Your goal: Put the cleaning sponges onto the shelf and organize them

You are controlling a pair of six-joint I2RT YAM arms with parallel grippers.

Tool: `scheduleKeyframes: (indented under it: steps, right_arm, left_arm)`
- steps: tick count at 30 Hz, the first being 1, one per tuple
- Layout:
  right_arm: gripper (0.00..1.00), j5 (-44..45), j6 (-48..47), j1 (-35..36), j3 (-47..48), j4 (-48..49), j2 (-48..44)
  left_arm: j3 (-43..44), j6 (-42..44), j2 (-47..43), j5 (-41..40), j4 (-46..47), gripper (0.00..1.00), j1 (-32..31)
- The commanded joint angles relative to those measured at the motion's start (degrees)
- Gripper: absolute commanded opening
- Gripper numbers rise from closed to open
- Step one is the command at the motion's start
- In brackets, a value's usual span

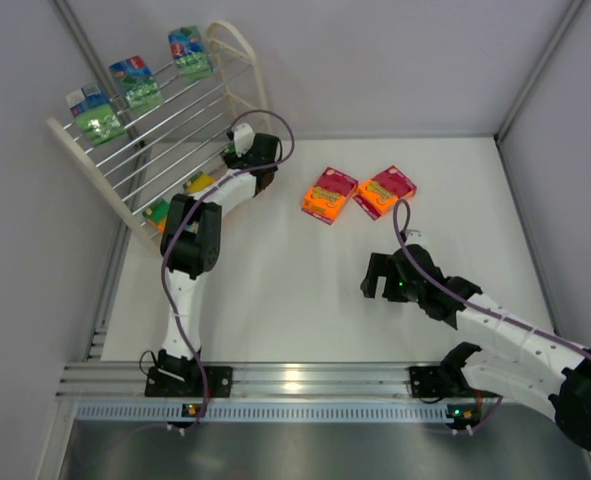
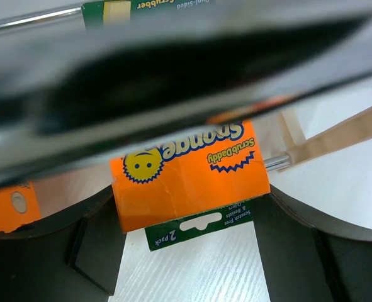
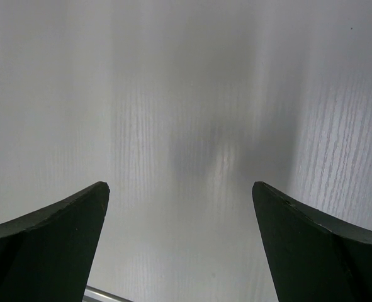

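While three green packs top shelf, left gripper seemingly clasps orange pack, right gripper spread empty

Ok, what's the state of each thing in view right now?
Green sponge packs, three: on the shelf's top tier.
Orange packs, two: lying on the table, side by side.
Left end effector: astride another orange pack at the lower tier, grip unclear.
Right end effector: open, empty.

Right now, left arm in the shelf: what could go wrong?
1. The orange pack sits between the left fingers, right under a shelf rod; backing out could drag it off or snag the rod.
2. A knock to the shelf could slide the three green packs down the top rods.
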Motion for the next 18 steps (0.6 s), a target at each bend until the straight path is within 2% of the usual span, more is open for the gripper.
scheduleKeyframes:
  steps: [1, 7, 12, 18]
  right_arm:
    - [0.99, 0.32, 0.15, -0.47, 0.98, 3.12, 0.23]
    - [0.99, 0.32, 0.06, -0.47, 1.42, 3.21, 0.67]
    - [0.99, -0.03, -0.21, -0.38, 1.86, 3.65, 1.37]
    - [0.99, -0.03, -1.35, -0.47, 3.18, 4.18, 1.99]
  left_arm:
    - [1.93, 0.81, 1.66, 2.59, 2.92, 0.78, 0.52]
    - [1.14, 0.73, 1.49, 3.04, 2.84, 0.81, 0.70]
    - [0.61, 0.99, 0.08, 3.22, 2.84, 0.96, 0.78]
    - [-3.16, 0.29, -4.92, 4.53, 2.92, 0.98, 0.43]
